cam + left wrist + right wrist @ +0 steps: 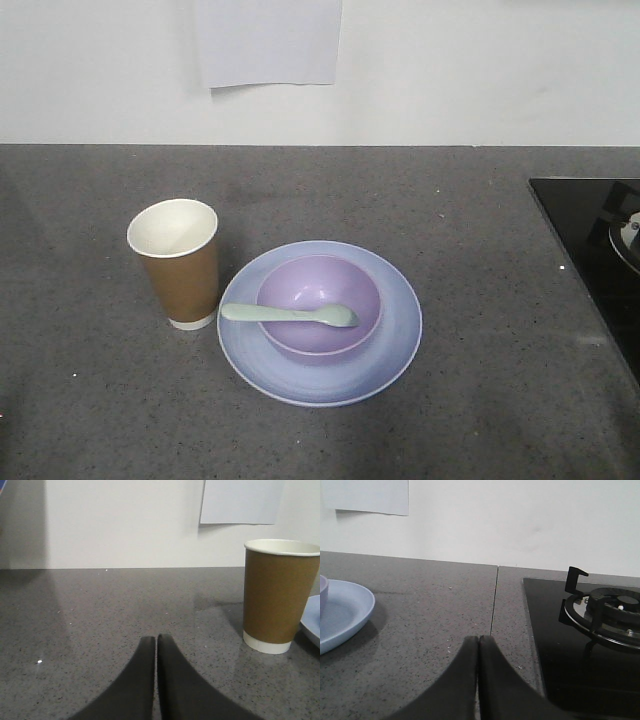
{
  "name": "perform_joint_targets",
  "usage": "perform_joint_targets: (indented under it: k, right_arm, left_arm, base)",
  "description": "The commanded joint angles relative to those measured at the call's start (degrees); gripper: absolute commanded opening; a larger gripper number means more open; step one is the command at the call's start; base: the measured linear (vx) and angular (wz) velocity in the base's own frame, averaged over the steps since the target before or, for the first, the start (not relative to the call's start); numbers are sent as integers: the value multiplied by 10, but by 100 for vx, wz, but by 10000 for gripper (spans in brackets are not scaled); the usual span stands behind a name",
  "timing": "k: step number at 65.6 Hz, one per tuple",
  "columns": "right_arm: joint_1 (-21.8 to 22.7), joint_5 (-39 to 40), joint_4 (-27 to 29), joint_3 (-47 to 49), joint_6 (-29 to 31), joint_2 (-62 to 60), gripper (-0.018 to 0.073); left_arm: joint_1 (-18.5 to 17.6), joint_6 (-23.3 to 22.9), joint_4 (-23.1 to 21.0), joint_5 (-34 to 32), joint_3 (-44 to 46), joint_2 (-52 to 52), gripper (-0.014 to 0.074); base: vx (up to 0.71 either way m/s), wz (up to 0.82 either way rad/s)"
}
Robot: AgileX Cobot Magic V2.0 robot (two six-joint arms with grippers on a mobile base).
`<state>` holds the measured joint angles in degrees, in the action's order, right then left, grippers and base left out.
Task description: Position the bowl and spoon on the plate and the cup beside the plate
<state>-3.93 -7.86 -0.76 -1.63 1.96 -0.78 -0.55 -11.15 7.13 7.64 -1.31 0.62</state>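
Item, plate (390, 345): on the counter (480, 280), carrying my bowl (318, 300) at its centre, spoon (288, 314) laid across the bowl's rim, cup (176, 264) upright just left of the plate. Left pincer (156, 642) and right pincer (479, 642): both closed on nothing, apart from the plate. Step: arrangement judged complete; next, only keep clear.

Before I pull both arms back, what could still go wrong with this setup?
The cup stands tall and empty beside the plate, in front of the shut left jaws; a sideways sweep could tip it. The spoon lies across the bowl with its handle past the rim, so a bump to the plate might roll it off. The stove burner sits close to the right jaws; retract straight.
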Motion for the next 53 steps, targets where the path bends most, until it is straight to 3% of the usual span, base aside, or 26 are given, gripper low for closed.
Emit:
perform_joint_targets:
  k: [1,15,27,53]
  right_arm:
    - [3,43,-10,-5,3,-4,-11]
    - [6,43,-23,-5,3,-4,-11]
    - [37,41,-20,-5,0,-4,-11]
    - [36,39,-20,-5,2,-4,-11]
  left_arm:
    - [0,-4,-4,-39,10,8,-6]
    - [0,-4,-4,-39,10,8,-6]
    - [0,-4,-4,-39,10,8,-6]
    - [0,-4,-4,-39,10,8,-6]
  base:
    - [0,0]
    - [0,0]
    - [0,0]
    - [0,0]
